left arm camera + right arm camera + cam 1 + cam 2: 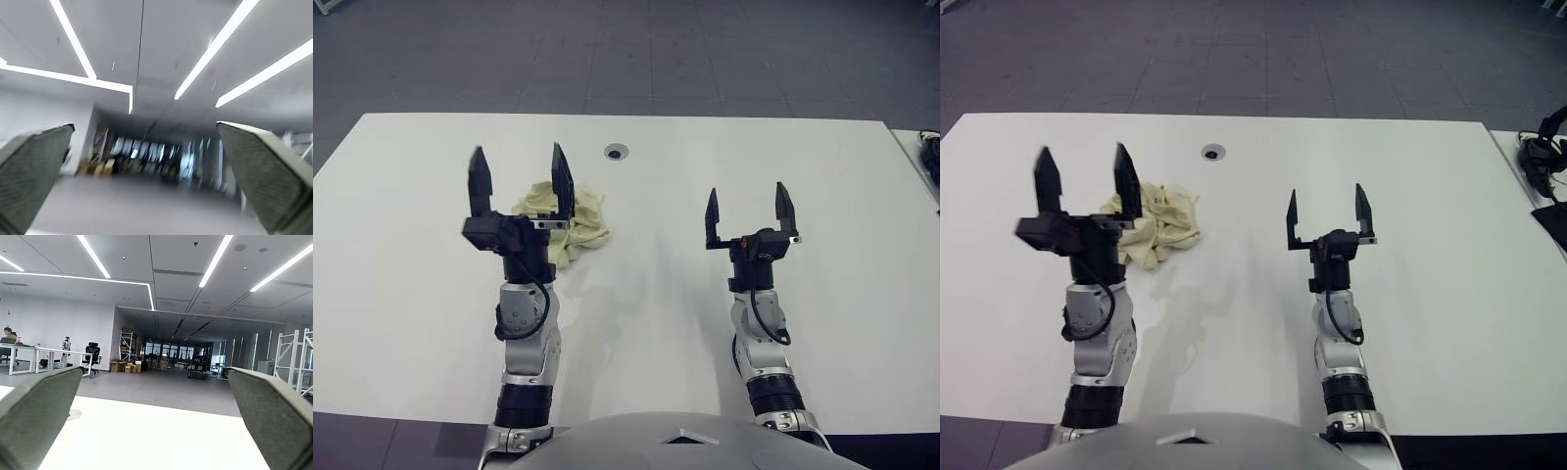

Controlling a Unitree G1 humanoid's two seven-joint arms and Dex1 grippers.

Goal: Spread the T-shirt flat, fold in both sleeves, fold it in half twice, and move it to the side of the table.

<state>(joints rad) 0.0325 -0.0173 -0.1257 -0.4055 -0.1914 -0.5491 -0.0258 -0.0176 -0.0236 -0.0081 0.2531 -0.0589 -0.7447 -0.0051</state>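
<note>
- T-shirt (pixel 587 220), pale yellow, lies in a crumpled heap on the white counter (pixel 822 196). It sits left of the middle and toward the far side, just nearer than a small round port (pixel 617 151) in the counter top.
- Left tool (pixel 518 162) stands raised on the near side of the heap, fingers pointing up, spread wide and holding nothing. One finger crosses in front of the cloth, and I cannot tell whether it touches.
- Right tool (pixel 747 194) is well to the right of the shirt, also upright, spread wide and empty.
- Step in hand, as I judge it: the very first, spreading flat. No sleeve or hem is laid out yet.
- Next move calls for both tools to tip down toward the heap, each take an edge of cloth, and draw apart to open it.
</note>
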